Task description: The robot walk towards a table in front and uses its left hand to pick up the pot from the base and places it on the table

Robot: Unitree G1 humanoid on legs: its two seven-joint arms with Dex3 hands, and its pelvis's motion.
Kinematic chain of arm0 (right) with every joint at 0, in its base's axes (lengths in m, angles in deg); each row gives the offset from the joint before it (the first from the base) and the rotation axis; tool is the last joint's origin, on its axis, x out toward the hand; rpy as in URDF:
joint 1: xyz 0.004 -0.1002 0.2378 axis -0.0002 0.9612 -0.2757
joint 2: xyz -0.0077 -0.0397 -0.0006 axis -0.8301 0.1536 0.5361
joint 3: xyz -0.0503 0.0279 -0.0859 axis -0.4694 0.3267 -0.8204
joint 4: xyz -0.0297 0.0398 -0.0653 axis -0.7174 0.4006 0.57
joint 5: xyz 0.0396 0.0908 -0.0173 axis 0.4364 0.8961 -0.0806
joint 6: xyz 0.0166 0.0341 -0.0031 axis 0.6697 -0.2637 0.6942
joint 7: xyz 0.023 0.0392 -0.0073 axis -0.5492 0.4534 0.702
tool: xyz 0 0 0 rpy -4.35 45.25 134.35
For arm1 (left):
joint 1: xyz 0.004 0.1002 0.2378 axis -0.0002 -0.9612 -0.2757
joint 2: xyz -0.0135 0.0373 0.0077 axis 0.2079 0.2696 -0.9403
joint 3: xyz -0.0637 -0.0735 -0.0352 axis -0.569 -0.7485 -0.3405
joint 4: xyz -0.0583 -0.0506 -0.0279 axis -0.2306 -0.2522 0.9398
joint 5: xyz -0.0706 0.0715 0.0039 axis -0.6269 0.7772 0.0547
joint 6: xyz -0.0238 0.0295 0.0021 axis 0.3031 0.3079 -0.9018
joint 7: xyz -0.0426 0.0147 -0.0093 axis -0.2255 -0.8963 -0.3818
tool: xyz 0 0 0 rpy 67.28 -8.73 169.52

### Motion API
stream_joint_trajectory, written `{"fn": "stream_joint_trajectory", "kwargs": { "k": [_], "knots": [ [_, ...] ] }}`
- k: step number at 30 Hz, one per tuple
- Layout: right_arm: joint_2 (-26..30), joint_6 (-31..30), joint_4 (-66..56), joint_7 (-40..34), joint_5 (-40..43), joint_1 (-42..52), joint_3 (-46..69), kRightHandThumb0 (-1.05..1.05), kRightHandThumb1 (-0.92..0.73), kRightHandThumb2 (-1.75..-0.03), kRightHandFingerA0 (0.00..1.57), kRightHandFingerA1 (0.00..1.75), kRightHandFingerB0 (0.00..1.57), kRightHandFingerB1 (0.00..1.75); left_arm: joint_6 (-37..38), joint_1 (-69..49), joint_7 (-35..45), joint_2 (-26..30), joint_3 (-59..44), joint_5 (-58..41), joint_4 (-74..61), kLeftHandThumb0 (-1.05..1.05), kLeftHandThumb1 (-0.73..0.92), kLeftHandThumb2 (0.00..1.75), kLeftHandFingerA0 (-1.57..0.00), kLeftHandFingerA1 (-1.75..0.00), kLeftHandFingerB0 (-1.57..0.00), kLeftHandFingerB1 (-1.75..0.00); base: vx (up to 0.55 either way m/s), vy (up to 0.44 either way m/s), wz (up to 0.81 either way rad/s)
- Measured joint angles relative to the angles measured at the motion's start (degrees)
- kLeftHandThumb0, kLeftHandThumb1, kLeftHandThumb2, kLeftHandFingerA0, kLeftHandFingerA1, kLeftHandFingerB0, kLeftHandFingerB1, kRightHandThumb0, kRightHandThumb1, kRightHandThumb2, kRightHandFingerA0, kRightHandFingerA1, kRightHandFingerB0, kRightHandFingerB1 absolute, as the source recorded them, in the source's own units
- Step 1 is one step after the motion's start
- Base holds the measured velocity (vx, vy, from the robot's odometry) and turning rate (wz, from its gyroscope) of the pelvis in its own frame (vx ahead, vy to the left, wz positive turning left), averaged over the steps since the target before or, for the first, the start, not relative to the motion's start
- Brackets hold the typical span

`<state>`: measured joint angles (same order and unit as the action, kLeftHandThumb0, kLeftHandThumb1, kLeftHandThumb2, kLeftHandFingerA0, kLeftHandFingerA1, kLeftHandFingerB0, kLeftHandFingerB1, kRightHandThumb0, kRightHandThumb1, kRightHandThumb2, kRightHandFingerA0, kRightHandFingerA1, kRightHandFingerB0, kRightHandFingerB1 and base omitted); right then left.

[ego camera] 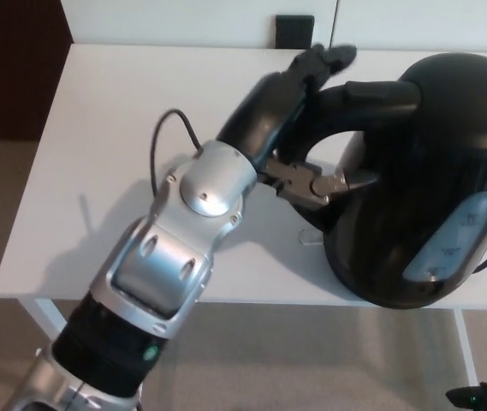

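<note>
Handle point(371, 92) of the pot point(431, 188) sits between the open fingers and thumb of the left robot hand point(284, 110), at nine o'clock of its body; not yet a carrying grip, over the worktop point(115, 171).

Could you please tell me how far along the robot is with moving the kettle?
Done: the robot is at the white table, and its left hand is at the black kettle. In hand: the open hand is reaching around the handle. Left: gripping the kettle and setting it down on the table; no base shows, so whether it is lifted off yet is unclear.
</note>
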<state>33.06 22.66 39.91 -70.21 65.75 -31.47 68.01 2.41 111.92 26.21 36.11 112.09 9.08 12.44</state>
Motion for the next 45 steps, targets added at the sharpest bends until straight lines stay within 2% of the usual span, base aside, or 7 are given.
{"fn": "stream_joint_trajectory", "kwargs": {
  "k": [1, 4, 7, 8, 10, 29, 45],
  "knots": [
    [0.0, -0.1, 0.0, 0.0, 0.0, 0.0, 0.0, -0.34, -0.62, -0.58, 0.53, 0.43, 0.49, 0.4, 0.0, -0.3, -0.3, -0.3, 0.3, 0.4, 0.2, -0.27, 0.66, 0.6, -0.9, -0.48, -0.53, -0.36, 0.0, 0.0, 0.0],
    [0.1, -0.2, 0.0, 0.0, -0.1, 0.0, 0.0, -0.35, -0.62, -0.58, 0.52, 0.44, 0.48, 0.4, 0.0, -0.6, -0.9, -1.5, 0.3, 1.1, 1.0, -0.24, 0.82, 0.66, -1.1, -0.66, -0.91, -0.54, 0.0, 0.0, 0.0],
    [0.1, -0.2, 0.0, 0.0, -0.1, -0.1, 0.0, -0.34, -0.63, -0.58, 0.52, 0.43, 0.49, 0.4, 0.0, -1.1, -2.3, -3.2, -0.2, 2.1, 2.6, -0.25, 0.85, 0.64, -1.13, -1.05, -0.81, -0.83, 0.0, 0.0, 0.0],
    [0.1, -0.2, 0.0, 0.0, -0.1, -0.1, 0.0, -0.35, -0.63, -0.58, 0.53, 0.43, 0.49, 0.4, 0.0, -1.3, -2.8, -3.7, -0.5, 2.3, 2.8, -0.24, 0.87, 0.65, -1.08, -1.44, -0.73, -0.94, 0.0, 0.0, 0.0],
    [0.1, -0.2, -0.1, 0.0, -0.1, 0.0, 0.0, -0.35, -0.64, -0.58, 0.53, 0.44, 0.48, 0.4, 0.1, -2.0, -4.1, -4.9, -1.1, 3.0, 3.5, -0.27, 0.86, 0.69, -1.02, -1.53, -0.71, -1.03, 0.0, 0.0, 0.0],
    [0.1, -0.2, 0.0, -0.1, -0.5, 0.0, -0.2, -0.34, -0.66, -0.59, 0.57, 0.45, 0.5, 0.41, 1.2, -5.5, -6.6, -15.3, -16.4, -2.1, 4.2, -0.26, 0.77, 0.67, -0.76, -1.56, -0.73, -0.97, 0.0, 0.0, 0.0],
    [0.1, -0.1, 0.1, -0.1, -0.7, -0.4, -0.7, -0.36, -0.67, -0.59, 0.59, 0.47, 0.52, 0.41, -5.4, -4.9, -7.8, -14.9, -32.8, -15.5, 2.2, -0.21, 0.83, 0.65, -0.85, -1.53, -0.7, -0.97, 0.0, 0.0, 0.0]
  ]
}}
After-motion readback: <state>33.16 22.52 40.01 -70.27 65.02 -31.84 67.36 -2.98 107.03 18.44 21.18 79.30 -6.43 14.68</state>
